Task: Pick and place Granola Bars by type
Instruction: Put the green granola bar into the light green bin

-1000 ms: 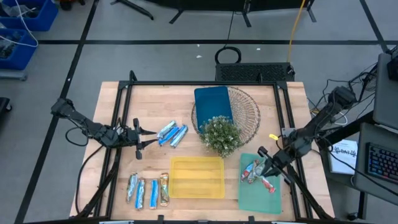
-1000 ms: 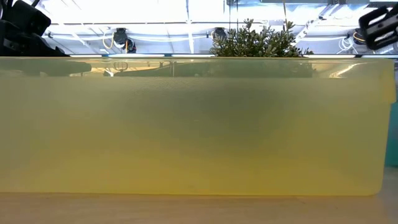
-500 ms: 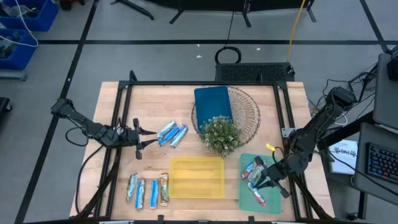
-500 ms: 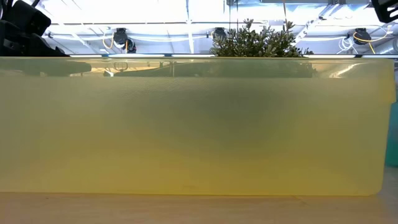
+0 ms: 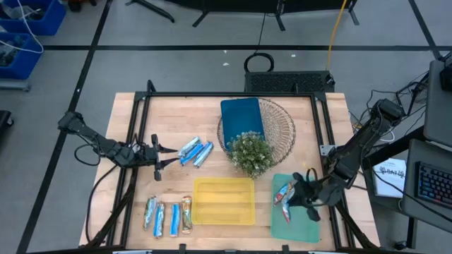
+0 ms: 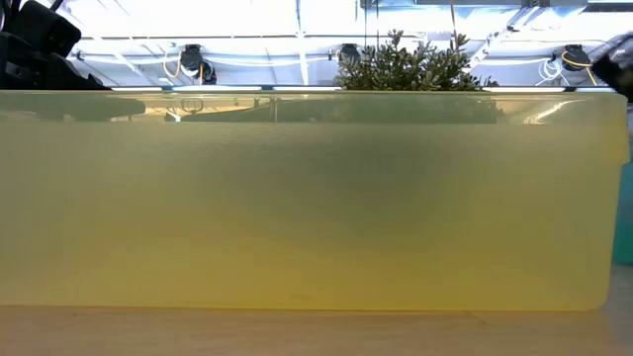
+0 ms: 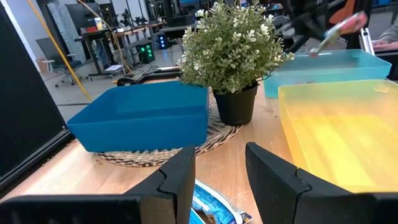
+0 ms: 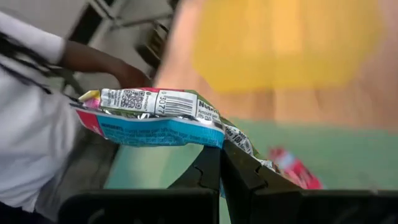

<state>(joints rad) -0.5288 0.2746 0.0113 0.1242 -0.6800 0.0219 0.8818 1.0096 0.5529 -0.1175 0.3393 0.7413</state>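
1. High view: left gripper [image 5: 164,156] out over the table's left part, fingers apart, empty, pointed at three blue-silver granola bars [image 5: 195,151] lying side by side just ahead of the tips. Four more bars [image 5: 168,215] laid in a row near the front left edge, beside the yellow tray [image 5: 224,201], which sits at front centre. Right gripper [image 5: 295,202] above the green tray [image 5: 305,224] at front right, jaws pressed together on a pink-and-blue bar [image 5: 284,211]; one more red-wrapped bar [image 5: 284,192] close beside it on the same tray. Potted plant [image 5: 250,154] and blue bin [image 5: 242,120] on a round wire trivet [image 5: 281,127] at the table's back centre.

2. Low view: almost wholly filled by the yellow tray's translucent wall [image 6: 307,198]; plant top [image 6: 413,61] above its rim; no bars visible here.

3. Left wrist view: two dark fingers [image 7: 277,177] spread, nothing between them, one blue-silver bar [image 7: 214,205] on the wood just past the gap. Beyond, blue bin [image 7: 146,115] and potted plant [image 7: 233,46] on the trivet, yellow tray [image 7: 345,124] alongside, green tray [image 7: 329,62] farther off with the other arm's held bar [image 7: 339,28] raised above it.

4. Right wrist view: fingers [image 8: 239,171] clamped on the pink-and-blue bar [image 8: 152,118], wrapper with barcode sticking out sideways. Below, green tray [image 8: 336,162] with a red bar [image 8: 292,168]; yellow tray [image 8: 286,40] blurred behind. A person's sleeve and hand [image 8: 115,68] beyond the table edge.
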